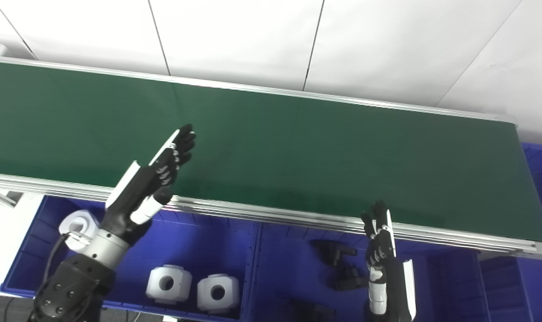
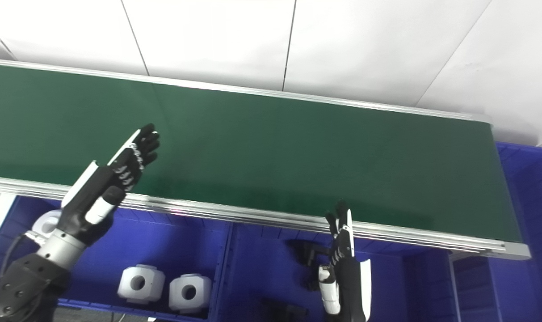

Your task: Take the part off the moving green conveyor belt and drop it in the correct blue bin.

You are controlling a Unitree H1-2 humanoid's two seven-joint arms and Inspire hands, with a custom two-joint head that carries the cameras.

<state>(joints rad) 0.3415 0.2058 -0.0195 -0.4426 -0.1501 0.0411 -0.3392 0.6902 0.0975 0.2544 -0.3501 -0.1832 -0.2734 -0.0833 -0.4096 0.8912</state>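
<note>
The left hand (image 1: 161, 172) is reaching out over the near half of the green conveyor belt (image 1: 297, 152), fingers extended and slightly apart, grasping nothing. The belt surface is showing no part riding on it anywhere in view. At about 7 o'clock from that hand, the left blue bin (image 1: 195, 232) is holding three white blocks with round holes: one (image 1: 77, 227) partly hidden behind the left wrist, and two (image 1: 169, 283) (image 1: 217, 293) sitting side by side near the front wall. Moving right, the middle blue bin (image 1: 288, 268) is holding black parts (image 1: 338, 259) lying close together. The right hand (image 1: 380, 250) is hovering over this bin, fingers straight and pointing toward 12 o'clock, released and empty, its fingertips just reaching the belt's aluminium rail (image 1: 297, 217). A further blue bin (image 1: 541, 179) is sitting at the belt's right end.
</note>
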